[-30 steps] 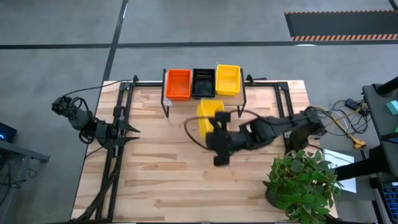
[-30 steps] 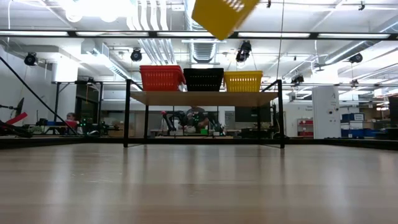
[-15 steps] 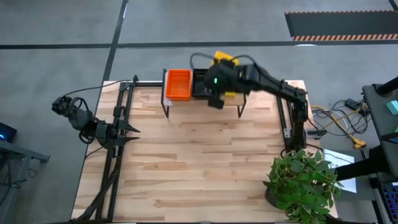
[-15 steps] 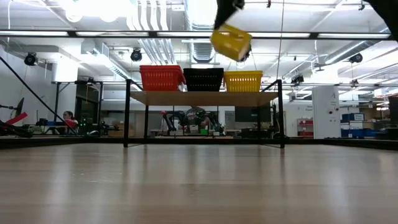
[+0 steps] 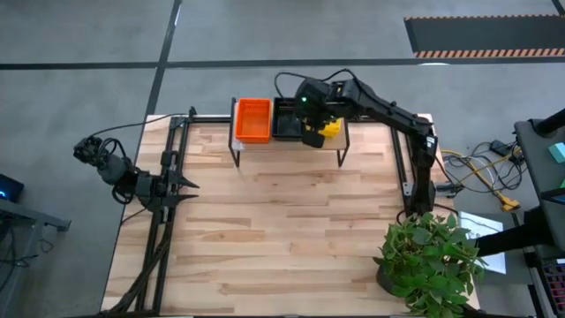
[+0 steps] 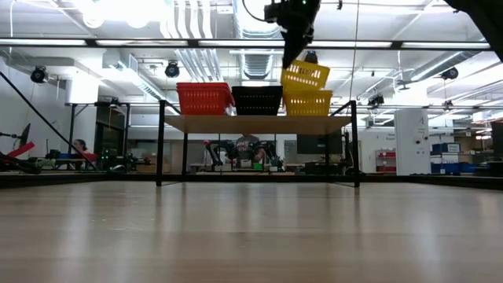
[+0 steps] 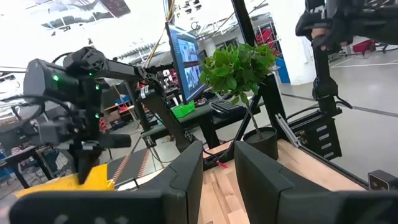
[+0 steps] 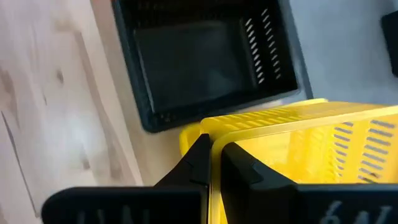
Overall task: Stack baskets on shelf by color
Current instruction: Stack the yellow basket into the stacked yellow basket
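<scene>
Slotted plastic baskets (image 6: 306, 75), light wooden shelf (image 6: 257, 124) on thin metal legs, smooth wood-plank table (image 5: 282, 230)

Right end effector (image 5: 311, 119) clamped, arm outstretched, left end effector (image 5: 185, 185) parted

You have a potted plant (image 5: 430, 256) at the table's (image 5: 265, 238) near right corner. Right of it, cables (image 5: 494, 181) trail over the grey floor (image 5: 88, 35). A striped mat (image 5: 481, 35) lies far right. Beyond the table a person (image 6: 81, 148) sits at left, and a monitor (image 7: 185, 59) glows.
</scene>
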